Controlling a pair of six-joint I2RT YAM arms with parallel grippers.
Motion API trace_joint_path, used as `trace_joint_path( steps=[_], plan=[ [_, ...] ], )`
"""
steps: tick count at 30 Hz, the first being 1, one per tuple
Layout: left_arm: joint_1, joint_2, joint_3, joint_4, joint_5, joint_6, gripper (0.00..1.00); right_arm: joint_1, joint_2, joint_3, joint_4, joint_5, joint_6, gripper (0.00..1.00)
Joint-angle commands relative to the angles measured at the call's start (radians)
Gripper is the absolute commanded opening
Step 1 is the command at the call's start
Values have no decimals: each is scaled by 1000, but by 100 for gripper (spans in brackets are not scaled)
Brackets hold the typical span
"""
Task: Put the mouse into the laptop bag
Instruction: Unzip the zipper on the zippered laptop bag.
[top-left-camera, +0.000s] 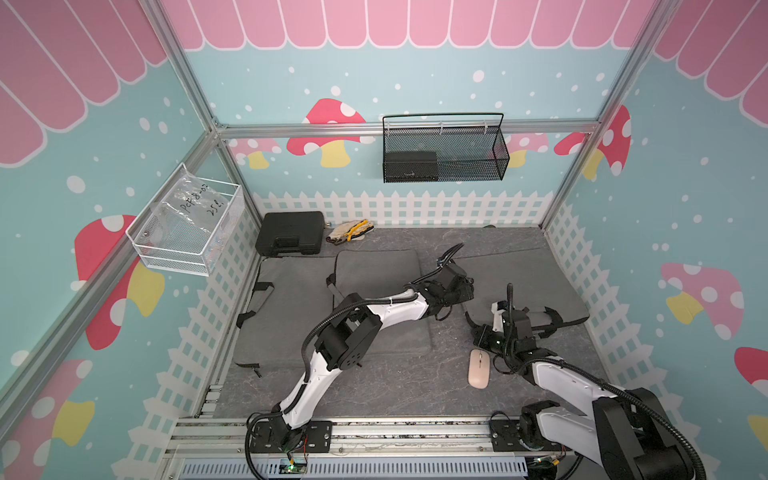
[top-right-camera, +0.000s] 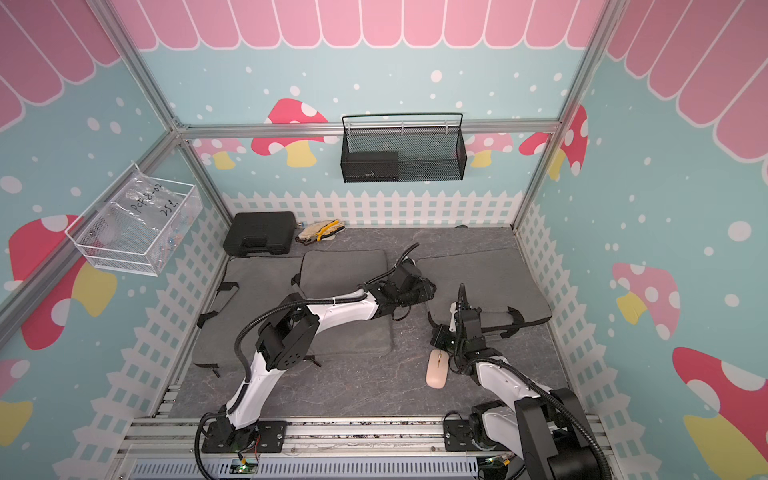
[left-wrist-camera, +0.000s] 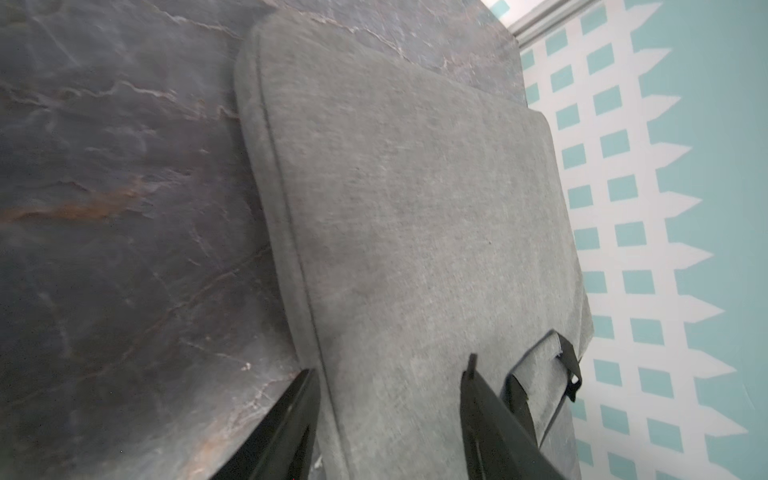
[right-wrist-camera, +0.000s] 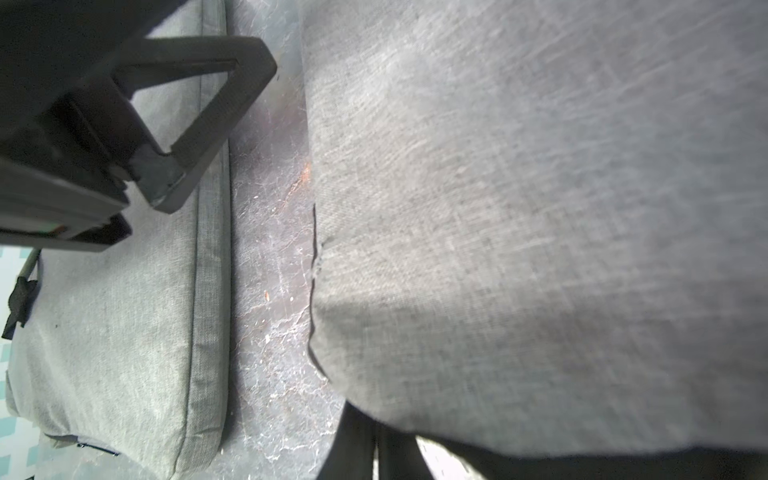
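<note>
The pale pink mouse (top-left-camera: 478, 368) (top-right-camera: 436, 368) lies on the dark tabletop near the front, just left of my right arm, with nothing touching it. A grey laptop bag (top-left-camera: 528, 270) (top-right-camera: 490, 270) lies at the right rear. My left gripper (top-left-camera: 465, 291) (left-wrist-camera: 390, 370) hovers at this bag's left edge with its jaws open, and the fabric (left-wrist-camera: 415, 208) shows between them. My right gripper (top-left-camera: 492, 320) (right-wrist-camera: 376, 440) is at the bag's front left corner. Its fingers are shut, their tips hidden under a raised fold of the bag (right-wrist-camera: 519, 208).
Two more grey bags lie overlapped at the left (top-left-camera: 286, 307) and the middle (top-left-camera: 374, 270). A black case (top-left-camera: 289, 237) and work gloves (top-left-camera: 349, 231) sit at the back. A black mesh basket (top-left-camera: 444, 153) and a white wire basket (top-left-camera: 187, 224) hang on the walls.
</note>
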Motion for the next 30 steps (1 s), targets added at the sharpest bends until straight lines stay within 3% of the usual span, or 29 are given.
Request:
trace_joint_path(
  steps=[1, 7, 18, 30],
  plan=[
    [-5, 63, 55, -186, 12, 53, 47, -3, -18, 11, 4, -32, -23, 0],
    [7, 132, 125, -199, 67, 52, 0, 19, -14, 5, 35, -61, -12, 0],
    [4, 202, 180, -166, 109, 32, 0, 150, 144, 100, 130, -66, 41, 0],
    [2, 142, 76, -88, 64, 8, 0, 162, 221, 160, 173, -83, 68, 0]
  ],
)
